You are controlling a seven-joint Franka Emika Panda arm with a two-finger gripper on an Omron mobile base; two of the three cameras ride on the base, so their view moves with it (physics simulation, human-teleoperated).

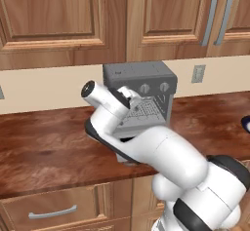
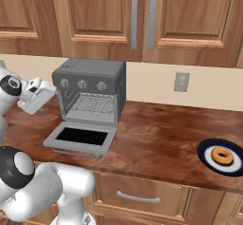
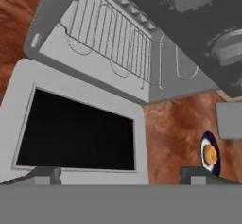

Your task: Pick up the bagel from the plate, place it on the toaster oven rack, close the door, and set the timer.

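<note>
The claw (image 3: pixel 120 175) has its 2 tips wide apart and holds nothing. It hangs over the door (image 3: pixel 78 131), which lies open and flat in the lower left. Above it, the toaster oven rack (image 3: pixel 111 38) is bare. The bagel (image 2: pixel 222 156) sits on the plate (image 2: pixel 205 149) at the lower right, well apart on the desk (image 2: pixel 161 134). Every step is left to do.
</note>
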